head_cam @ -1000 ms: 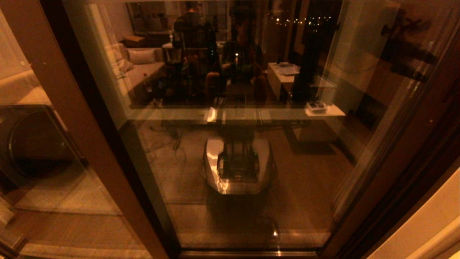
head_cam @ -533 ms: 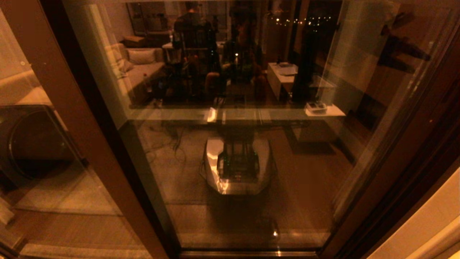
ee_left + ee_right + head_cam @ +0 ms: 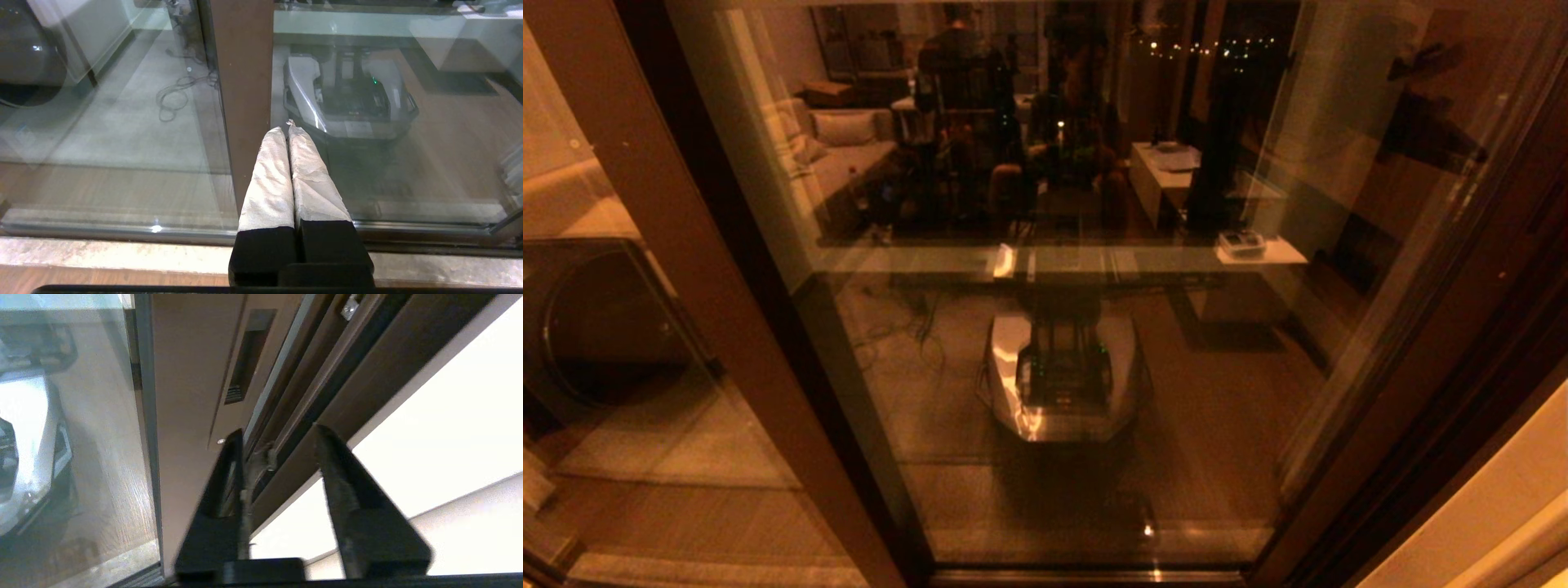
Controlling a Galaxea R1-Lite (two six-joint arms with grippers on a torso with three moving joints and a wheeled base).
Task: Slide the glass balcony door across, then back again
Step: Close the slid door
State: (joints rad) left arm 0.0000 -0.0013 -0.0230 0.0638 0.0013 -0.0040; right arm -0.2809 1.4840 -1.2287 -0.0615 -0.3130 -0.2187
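The glass balcony door point(image 3: 1045, 269), filling the head view with its handle rail at 3 o'clock, is being approached by the spread right gripper point(image 3: 278, 435), whose reflection has shifted; left gripper point(image 3: 289, 126) is being kept pressed together.

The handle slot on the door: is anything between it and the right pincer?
No. In the right wrist view only bare brown rail with a small round screw head separates the right pincer from the handle slot.

washing machine point(image 3: 580, 327) behind left pane | cable point(image 3: 175, 96) coiled on floor
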